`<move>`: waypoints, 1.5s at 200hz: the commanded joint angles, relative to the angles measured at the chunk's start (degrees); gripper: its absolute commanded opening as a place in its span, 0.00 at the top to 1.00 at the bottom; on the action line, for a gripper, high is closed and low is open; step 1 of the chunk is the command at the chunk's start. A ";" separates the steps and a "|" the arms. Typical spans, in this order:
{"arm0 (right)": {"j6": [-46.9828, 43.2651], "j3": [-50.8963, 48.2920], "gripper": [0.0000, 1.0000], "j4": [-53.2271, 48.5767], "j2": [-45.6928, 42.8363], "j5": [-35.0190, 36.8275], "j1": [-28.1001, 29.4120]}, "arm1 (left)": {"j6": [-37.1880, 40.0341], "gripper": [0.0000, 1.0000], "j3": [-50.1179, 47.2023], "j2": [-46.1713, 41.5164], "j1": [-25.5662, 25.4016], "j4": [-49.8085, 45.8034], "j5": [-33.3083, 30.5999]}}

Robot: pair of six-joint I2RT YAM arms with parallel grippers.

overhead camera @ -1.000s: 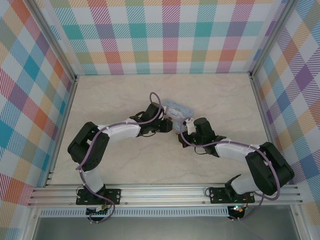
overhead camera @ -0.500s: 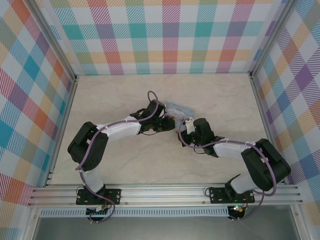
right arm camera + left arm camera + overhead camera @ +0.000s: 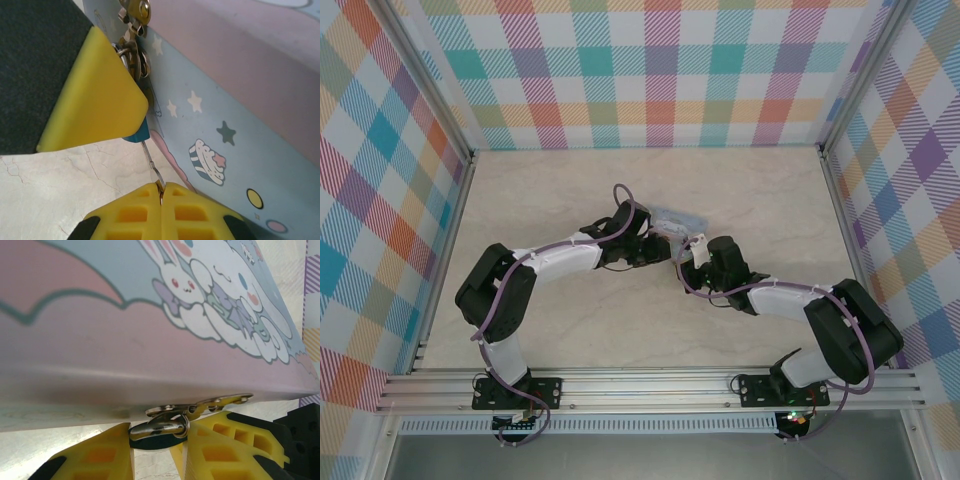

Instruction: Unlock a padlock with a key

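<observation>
The padlock (image 3: 159,430) hangs by its shiny shackle from the hasp (image 3: 210,403) of the cartoon tin (image 3: 150,330). My left gripper (image 3: 156,441) is part open around its dark body. In the right wrist view a bluish corner of the padlock (image 3: 138,132) peeks out under the left gripper's yellow finger (image 3: 95,95). The thin key (image 3: 152,165) runs from that corner down into my right gripper (image 3: 161,188), which is shut on its head. In the top view the left gripper (image 3: 658,250) and the right gripper (image 3: 682,260) meet tip to tip at the tin's near side.
The pale blue tin (image 3: 675,214) lies mid-table just behind both grippers, and its side wall (image 3: 240,110) stands close beside the key. Bare marbled tabletop (image 3: 560,330) spreads around it, closed in by checked walls.
Both grippers have stayed almost where they were. The tin has shifted a little. Both jaw openings are unchanged.
</observation>
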 commanded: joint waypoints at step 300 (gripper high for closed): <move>1.28 -1.76 0.96 6.30 -2.03 -0.82 -1.50 | -10.76 0.79 -0.42 -3.60 0.57 6.60 1.15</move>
